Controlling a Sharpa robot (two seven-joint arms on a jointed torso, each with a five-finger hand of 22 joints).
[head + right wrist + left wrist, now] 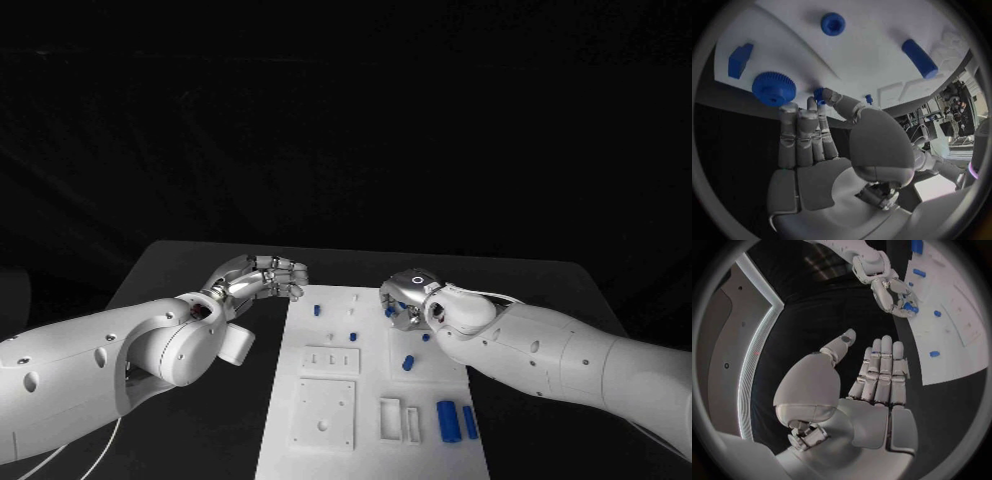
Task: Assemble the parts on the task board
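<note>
I logged: right hand (817, 150) over white task board (361, 420), fingertips touching 1 small blue peg (819, 95), grip unclear; left hand (873, 385) open, off-board, farther

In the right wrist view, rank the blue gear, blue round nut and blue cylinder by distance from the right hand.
1. Blue gear, beside the right hand's fingertips.
2. Blue round nut, farther across the task board.
3. Blue cylinder, close to the nut's distance; hard to separate.

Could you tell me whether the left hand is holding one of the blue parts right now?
No. In the left wrist view the left hand is flat with straight fingers and nothing in it, off the task board.
</note>
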